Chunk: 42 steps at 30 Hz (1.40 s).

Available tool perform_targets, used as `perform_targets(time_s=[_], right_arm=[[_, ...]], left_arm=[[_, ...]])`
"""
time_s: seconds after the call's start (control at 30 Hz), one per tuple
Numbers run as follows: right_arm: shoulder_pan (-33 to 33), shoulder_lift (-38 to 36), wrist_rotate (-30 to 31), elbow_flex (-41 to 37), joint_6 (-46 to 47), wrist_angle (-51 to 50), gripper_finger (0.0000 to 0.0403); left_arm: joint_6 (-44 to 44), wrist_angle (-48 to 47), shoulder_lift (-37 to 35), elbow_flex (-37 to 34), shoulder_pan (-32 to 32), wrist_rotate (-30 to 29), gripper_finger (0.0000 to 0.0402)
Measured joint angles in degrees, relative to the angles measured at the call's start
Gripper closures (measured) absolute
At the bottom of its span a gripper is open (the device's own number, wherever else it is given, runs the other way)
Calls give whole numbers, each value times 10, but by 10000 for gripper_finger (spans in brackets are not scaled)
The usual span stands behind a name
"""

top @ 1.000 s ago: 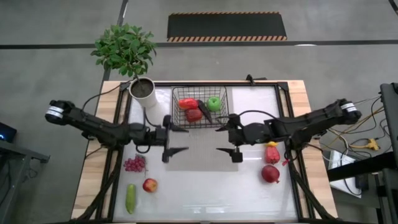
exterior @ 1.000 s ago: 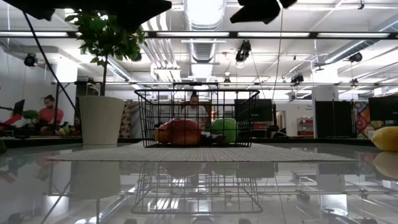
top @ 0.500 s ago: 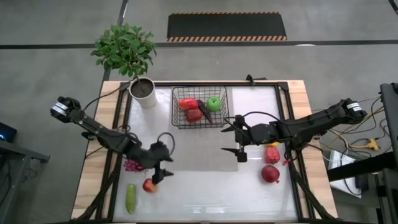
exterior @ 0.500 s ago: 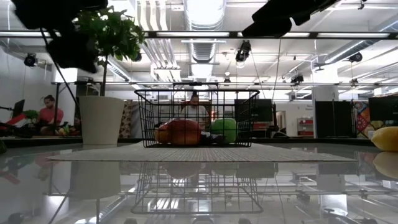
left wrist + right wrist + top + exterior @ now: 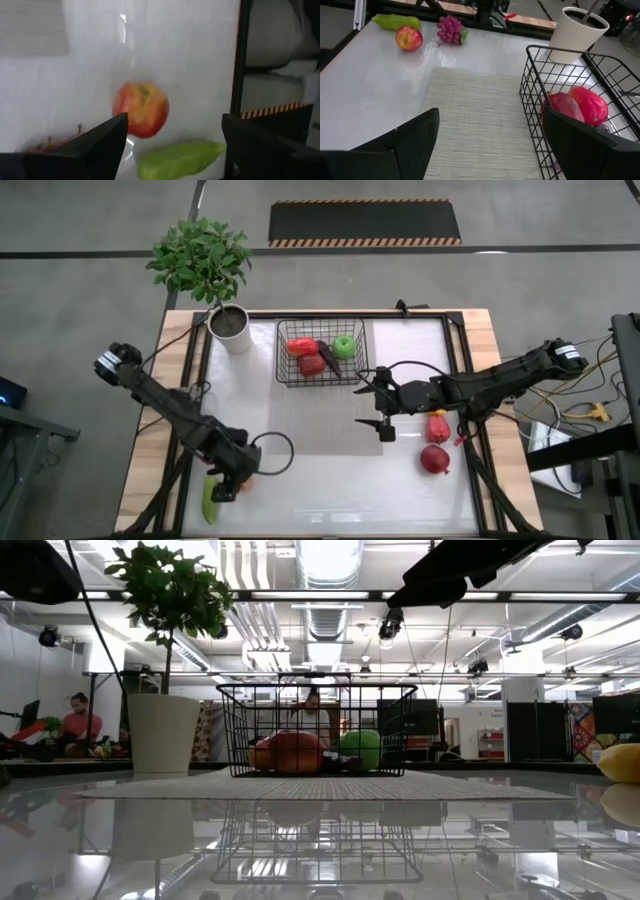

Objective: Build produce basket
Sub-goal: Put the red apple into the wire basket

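Observation:
The black wire basket (image 5: 320, 352) sits on a woven mat at the table's far middle. It holds a red pepper, a red fruit, a green apple and a dark eggplant. My left gripper (image 5: 222, 486) is open near the near-left corner. In its wrist view (image 5: 173, 120) the fingers stand above and to either side of a red apple (image 5: 141, 109), touching nothing. A green cucumber (image 5: 180, 159) lies just to the near side of the apple on the table top. My right gripper (image 5: 370, 406) hangs open over the mat's right edge (image 5: 491, 112), beside the basket (image 5: 570, 100).
A white plant pot (image 5: 231, 328) stands left of the basket. Purple grapes (image 5: 451, 29) lie near the apple. A red-and-yellow fruit (image 5: 437, 426) and a dark red one (image 5: 434, 460) lie near the table's right edge. The woven mat (image 5: 320, 420) covers the middle.
My left gripper has swung from the mat's left edge toward the table's near-left corner, turning as it went, and now hangs over the red apple and cucumber, still open. No fruit has moved.

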Motion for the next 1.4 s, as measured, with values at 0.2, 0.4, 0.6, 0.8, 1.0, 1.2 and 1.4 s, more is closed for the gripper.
perform_targets(time_s=[0.2,0.4,0.6,0.8,1.0,1.2,1.4], right_arm=[[0,0,0,0,0,0,67],[0,0,0,0,13,1,67],[0,0,0,0,20,1,67],[0,0,0,0,20,0,67],[0,0,0,0,20,0,67],[0,0,0,0,24,1,67],[0,0,0,0,27,3,67]], left_arm=[[71,-4,41,-7,-16,-24,98],[108,-2,71,-13,-27,-25,98],[109,5,73,-26,-29,-37,98],[107,72,73,-58,-29,-37,98],[106,85,72,-79,-30,-42,98],[106,102,70,-95,-30,-33,98],[106,101,56,-108,-34,-33,98]])
